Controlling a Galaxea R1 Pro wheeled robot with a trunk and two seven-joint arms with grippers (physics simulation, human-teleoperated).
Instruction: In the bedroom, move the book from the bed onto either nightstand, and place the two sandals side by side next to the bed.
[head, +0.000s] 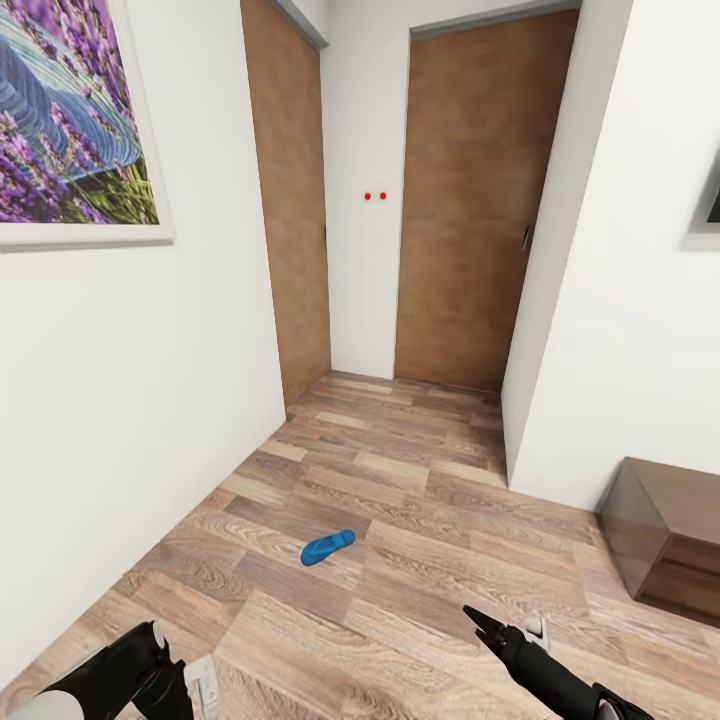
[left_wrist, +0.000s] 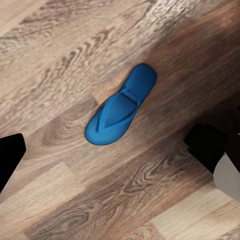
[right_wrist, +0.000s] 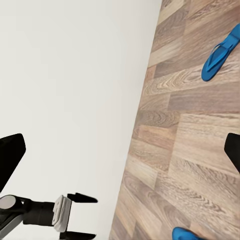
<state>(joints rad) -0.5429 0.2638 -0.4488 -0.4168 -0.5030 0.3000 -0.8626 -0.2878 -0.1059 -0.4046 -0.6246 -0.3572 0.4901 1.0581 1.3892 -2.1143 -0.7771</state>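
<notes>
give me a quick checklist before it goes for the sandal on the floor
1. Sandal in sight on the wood floor, strap side up: ok.
2. Left gripper over the sandal, fingers apart, nothing held: ok.
3. Right gripper holding nothing: ok; open or shut: open.
4. Floor around the sandal free of obstacles: ok.
5. Second sandal located: blue edge in the right wrist view, not ok to confirm yet.
6. Bed position for placement: cannot tell.

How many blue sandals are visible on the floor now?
2. One sandal lies on the open floor ahead of the robot; a second sandal, mostly cut off, shows in the right wrist view.
</notes>
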